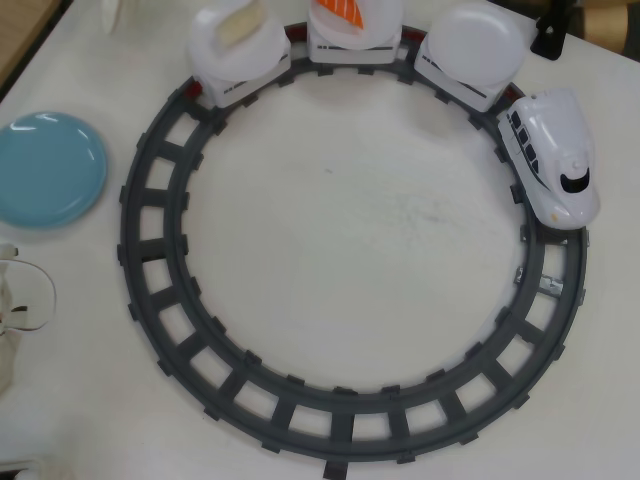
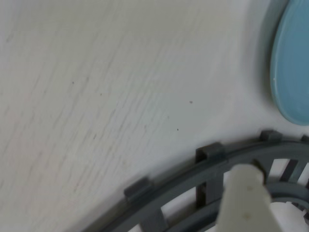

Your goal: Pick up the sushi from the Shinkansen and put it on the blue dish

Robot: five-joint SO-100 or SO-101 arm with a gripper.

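From overhead I see the sushi [image 1: 342, 10] on the middle car's plate at the top edge, partly cut off by the frame. The Shinkansen [image 1: 553, 158] sits on the right of the track [image 1: 150, 250], nose pointing down, its three cars curving back along the top; the left car carries a beige piece [image 1: 238, 28], and the plate [image 1: 482, 38] nearest the engine is bare. The dish [image 1: 45, 168] lies on the table [image 1: 340, 230] at the left, outside the track and apart from it. In the wrist view one white finger [image 2: 246, 200] pokes up from the bottom over the track, dish at upper right; I cannot tell whether the fingers are apart or together.
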